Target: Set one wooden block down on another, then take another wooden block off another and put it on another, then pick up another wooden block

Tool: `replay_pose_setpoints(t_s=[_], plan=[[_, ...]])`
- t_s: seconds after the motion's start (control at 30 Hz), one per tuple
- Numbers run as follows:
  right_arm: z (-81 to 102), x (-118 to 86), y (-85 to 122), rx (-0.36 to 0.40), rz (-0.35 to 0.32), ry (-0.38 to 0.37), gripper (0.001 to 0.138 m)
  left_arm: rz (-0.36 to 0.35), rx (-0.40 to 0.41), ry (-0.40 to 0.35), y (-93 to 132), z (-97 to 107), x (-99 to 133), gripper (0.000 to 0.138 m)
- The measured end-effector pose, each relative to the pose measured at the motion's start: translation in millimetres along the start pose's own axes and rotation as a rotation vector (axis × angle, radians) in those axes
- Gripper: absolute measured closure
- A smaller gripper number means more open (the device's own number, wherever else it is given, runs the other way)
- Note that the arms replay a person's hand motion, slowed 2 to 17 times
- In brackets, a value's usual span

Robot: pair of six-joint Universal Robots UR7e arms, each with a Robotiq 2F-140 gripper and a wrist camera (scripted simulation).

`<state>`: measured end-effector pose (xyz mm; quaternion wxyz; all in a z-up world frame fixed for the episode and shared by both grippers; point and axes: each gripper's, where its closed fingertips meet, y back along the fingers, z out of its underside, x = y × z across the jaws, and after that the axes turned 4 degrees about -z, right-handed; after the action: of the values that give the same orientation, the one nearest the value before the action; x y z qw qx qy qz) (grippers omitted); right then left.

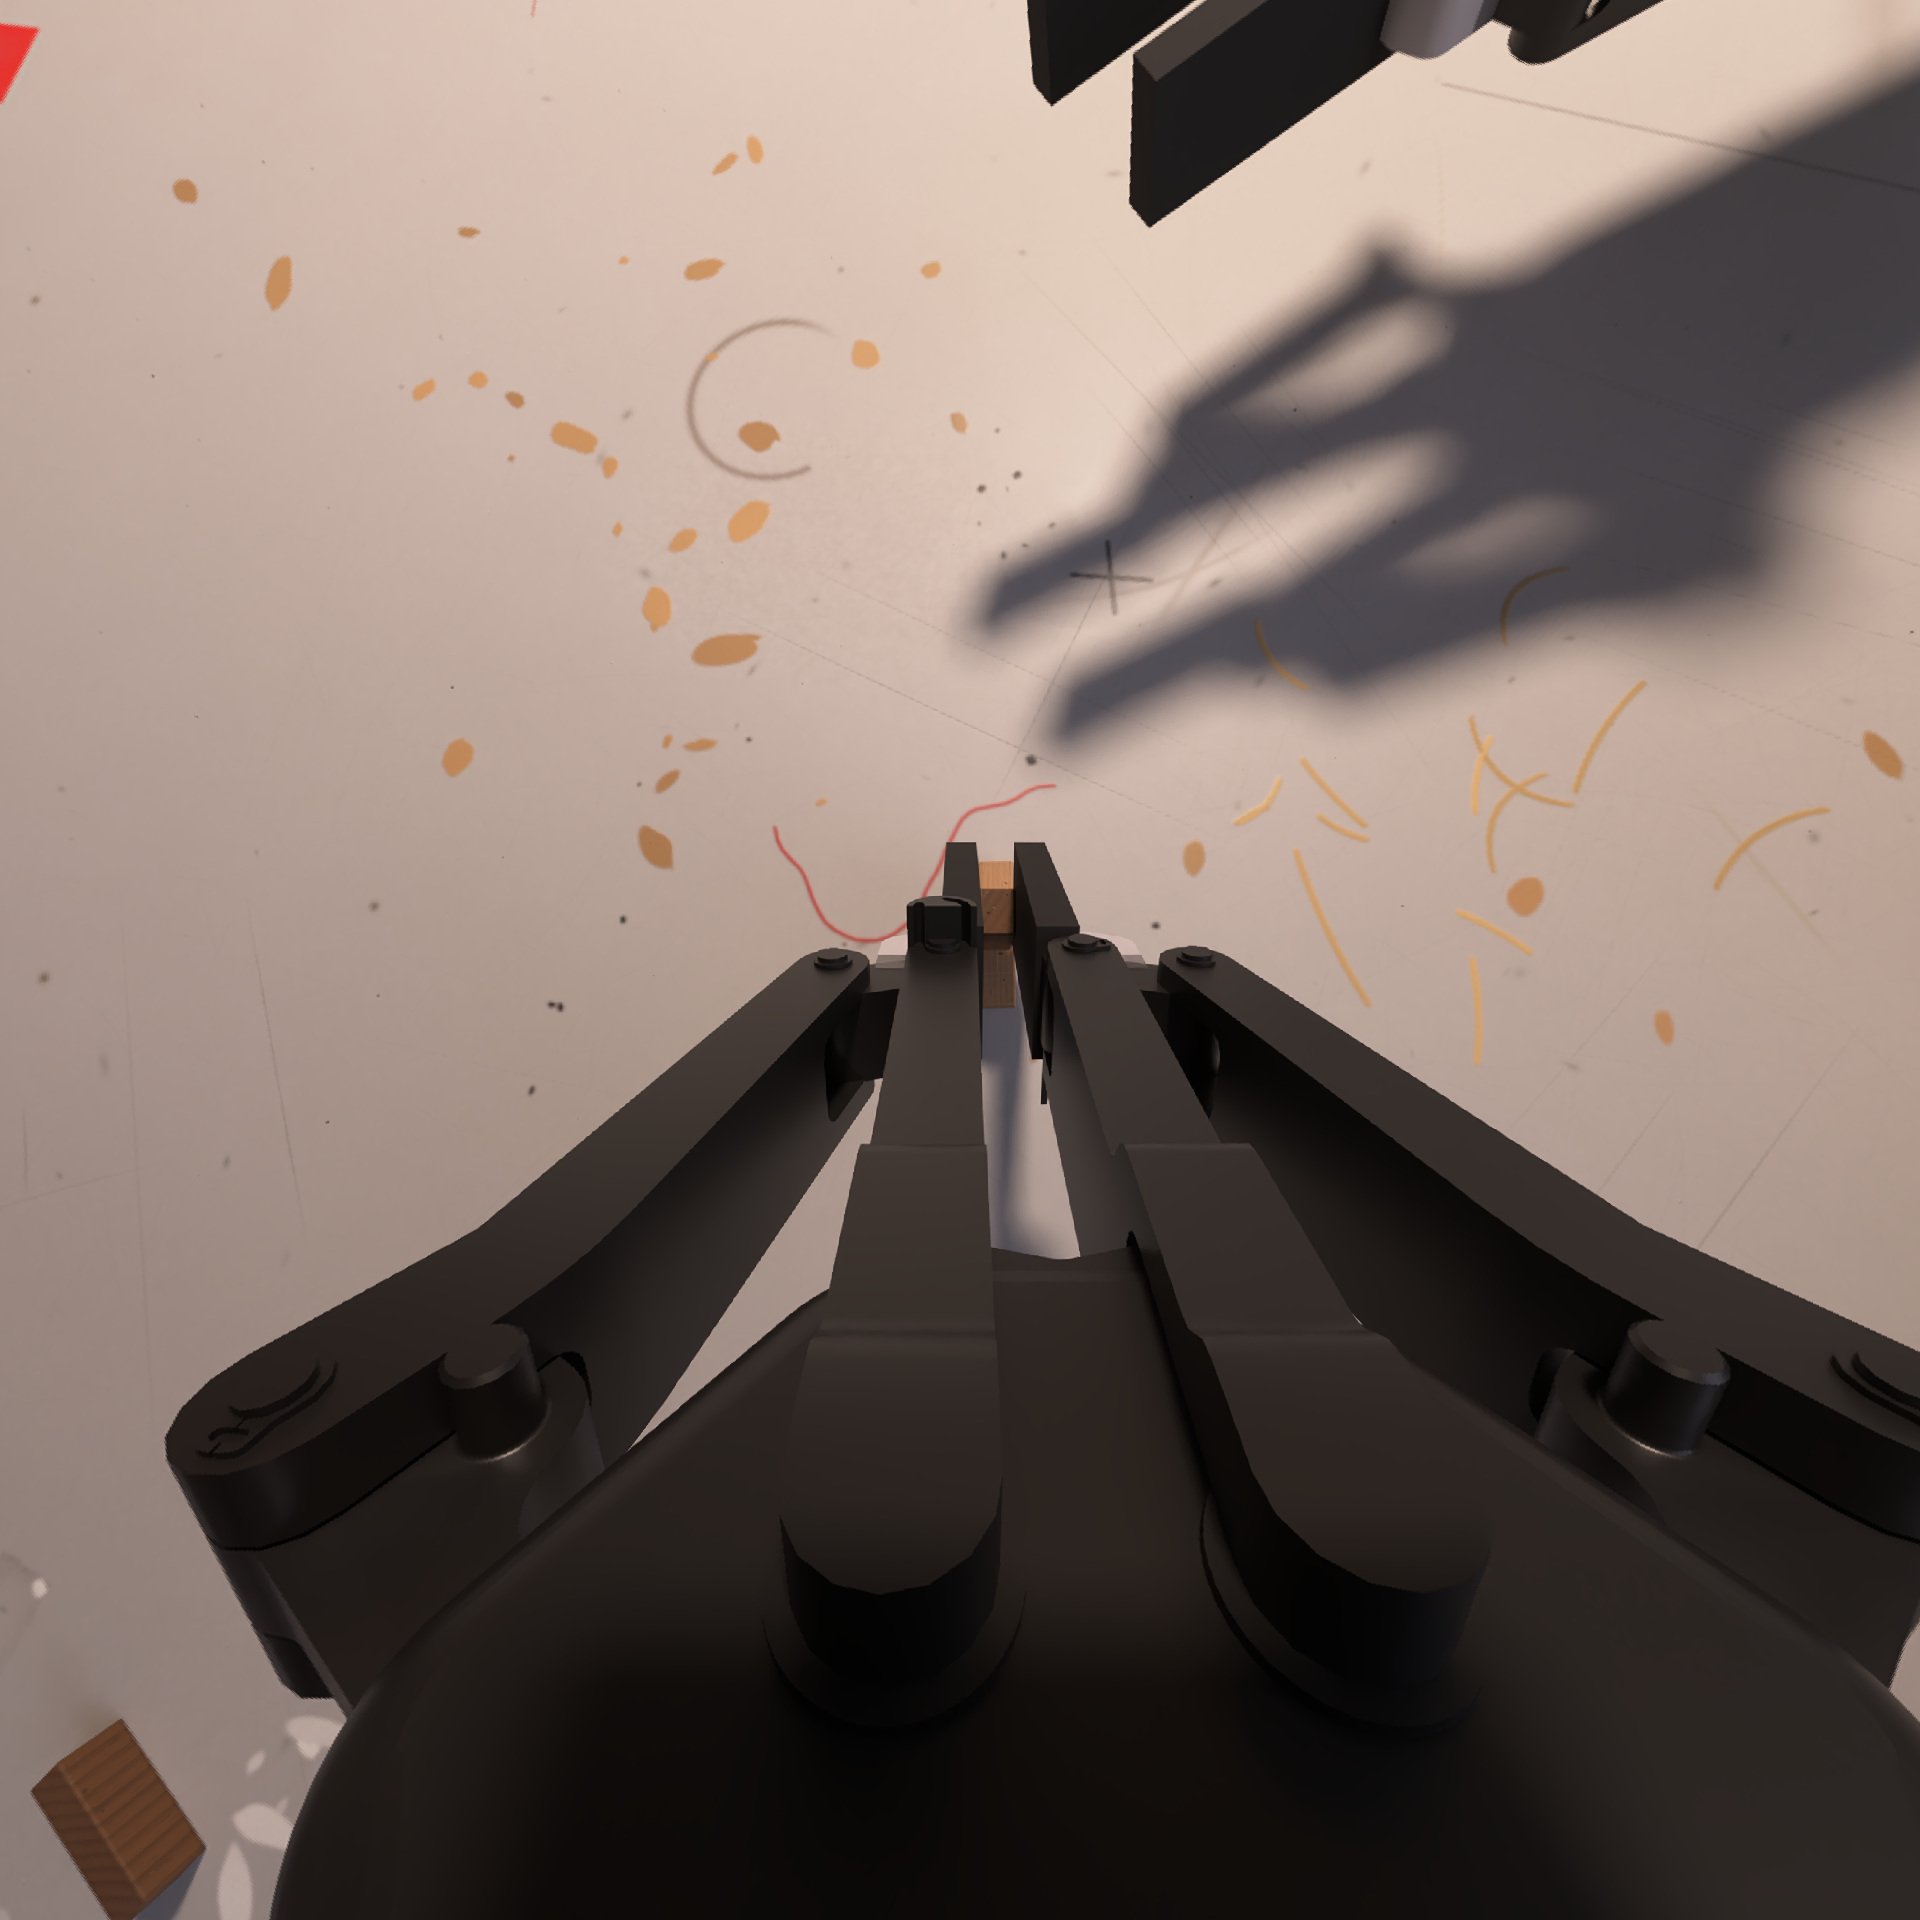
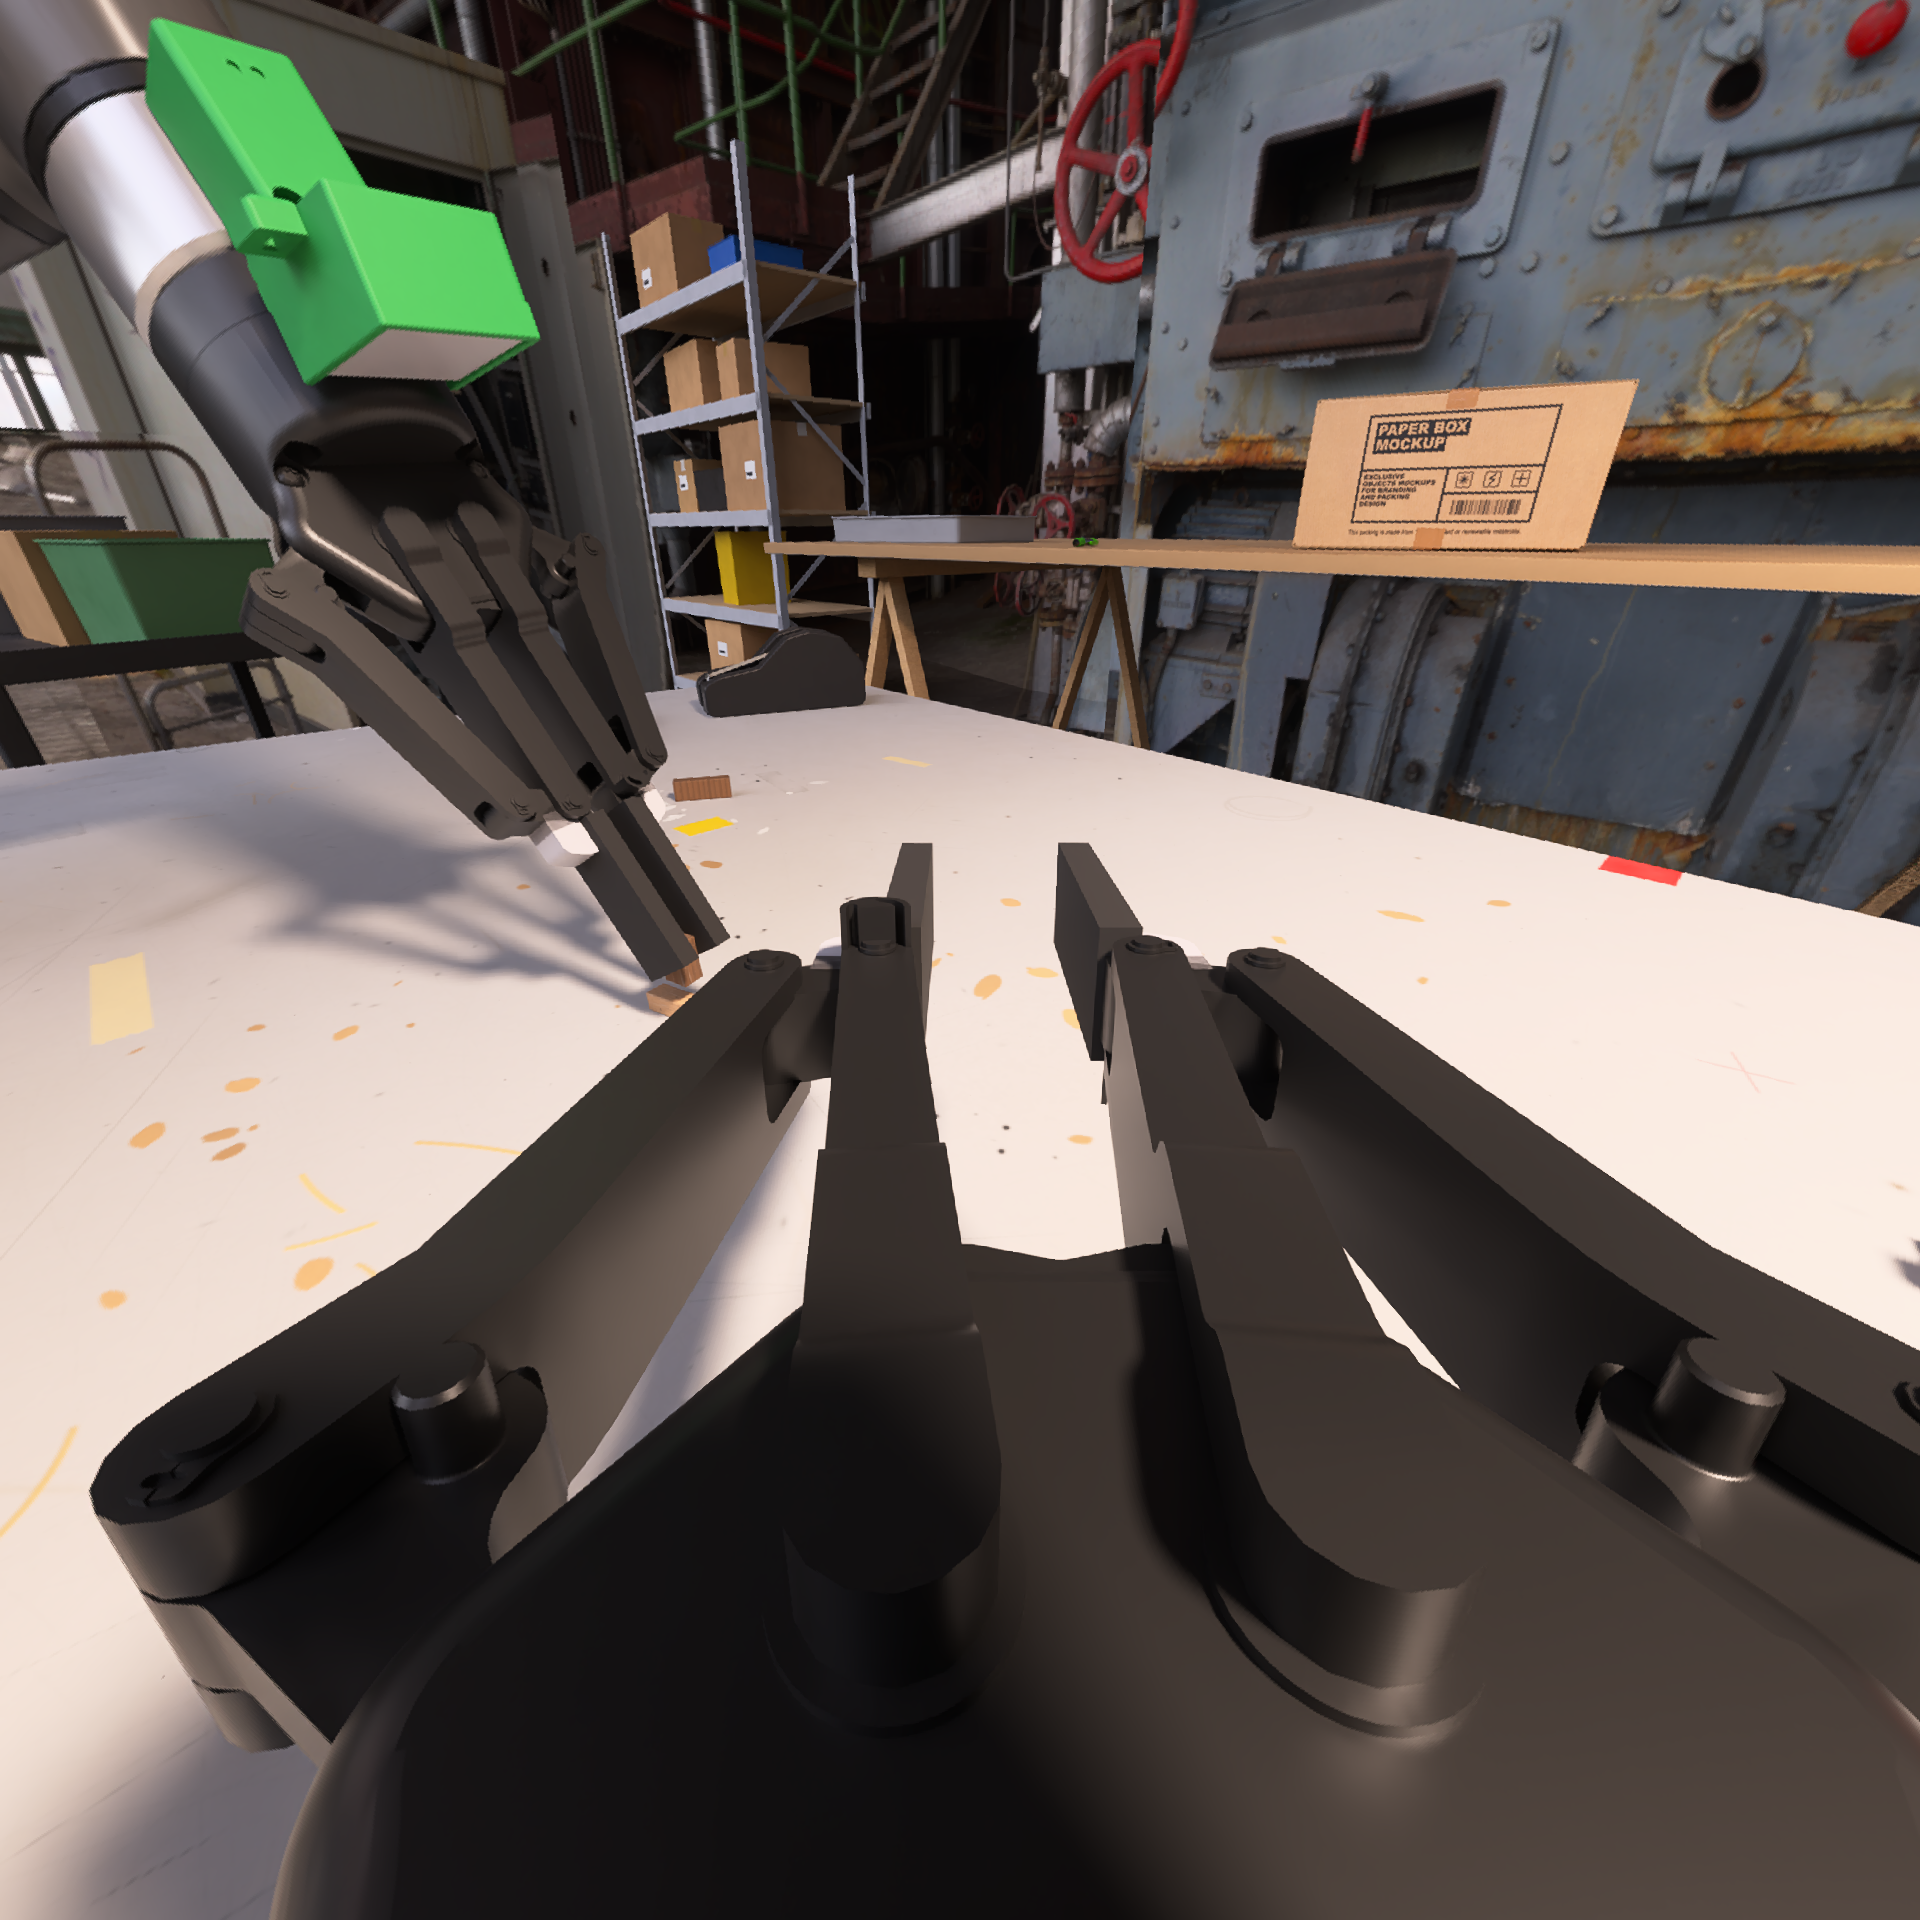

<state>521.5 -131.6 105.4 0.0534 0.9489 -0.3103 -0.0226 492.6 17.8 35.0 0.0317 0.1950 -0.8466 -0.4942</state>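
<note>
My left gripper [image 1: 995, 852] is shut on a small light wooden block [image 1: 995, 899], tips pointing down at the white table [image 1: 312, 935]. A second block [image 1: 1000, 982] sits right under the held one; I cannot tell whether they touch. The right wrist view shows the same: left gripper [image 2: 691, 951], held block [image 2: 688, 971], lower block [image 2: 665, 1001]. A darker wooden block [image 1: 114, 1818] lies on the table behind my left gripper, and also shows in the right wrist view [image 2: 701, 787]. My right gripper [image 2: 994, 873] is open and empty above the table, a short way from the left one; its fingers [image 1: 1247, 125] show at the top.
Orange flecks and streaks mark the tabletop. A red tape patch [image 2: 1640, 871] and a yellow one [image 2: 704, 827] lie flat on it. A black device [image 2: 779, 675] sits at the far table edge. Shelving, a trestle bench and a cardboard box [image 2: 1455, 468] stand beyond.
</note>
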Motion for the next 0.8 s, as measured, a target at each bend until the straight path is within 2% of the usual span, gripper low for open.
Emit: replay_pose_setpoints(t_s=[0.33,0.8], plan=[[-0.1,0.4,0.1,0.001,0.000,-0.004,0.107,-0.007,-0.032,-0.004,-7.5,5.3,-1.2,0.129],[0.2,0.5,0.0,-0.001,0.000,-0.005,0.107,0.014,-0.016,0.016,-8.6,4.3,-0.2,0.129]])
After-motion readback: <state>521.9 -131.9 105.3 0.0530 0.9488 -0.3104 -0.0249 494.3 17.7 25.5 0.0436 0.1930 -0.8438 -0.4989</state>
